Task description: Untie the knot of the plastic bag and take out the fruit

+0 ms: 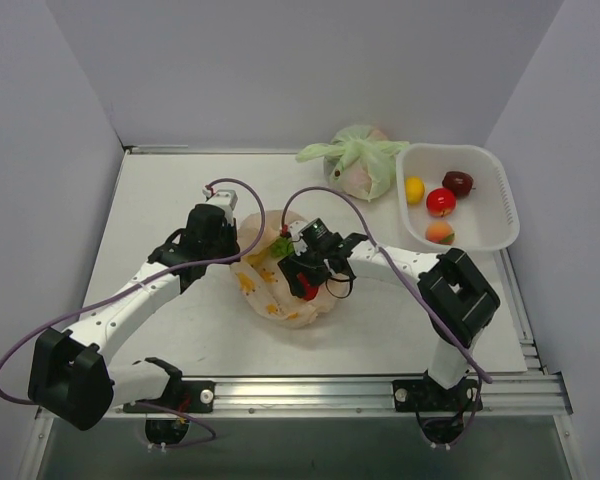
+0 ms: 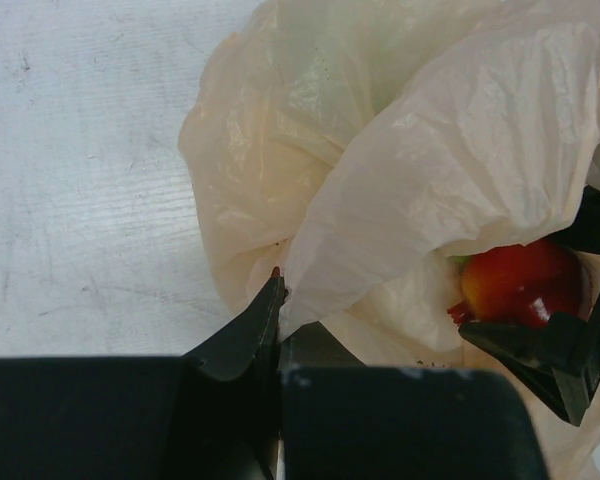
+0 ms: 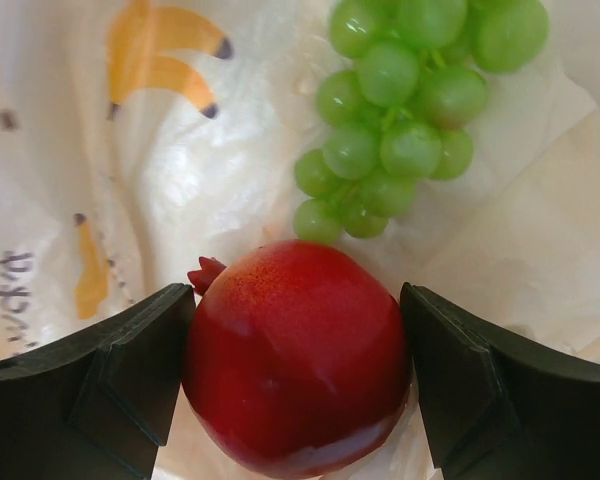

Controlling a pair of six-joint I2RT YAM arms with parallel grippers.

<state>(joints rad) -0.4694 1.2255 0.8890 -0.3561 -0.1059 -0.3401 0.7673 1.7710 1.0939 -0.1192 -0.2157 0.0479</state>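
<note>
Between the fingers of the right gripper (image 3: 295, 300) lay a red fruit (image 3: 295, 370). It was round, its small crown pointed up and to the left in the wrist view, and it sat straight ahead of the palm inside the opened plastic bag (image 1: 280, 300). That gripper had closed, one finger on each side of the fruit. The fingers were against its flanks. A bunch of green grapes (image 3: 400, 110) lay just beyond the fruit on the bag's film.

The right arm was the nearer one. It reached from its base leftward over the desk (image 1: 160, 200), elbow bent and wrist tipped down into the bag's mouth. The left gripper (image 2: 278, 300) was pressed together, pinching a fold of the bag's rim on the far left side, with its arm stretched diagonally from the near corner.

No knot showed in the bag's film, so untying looked done. By my reading, the next move would be lifting the fruit toward the white basket (image 1: 485, 195).
</note>
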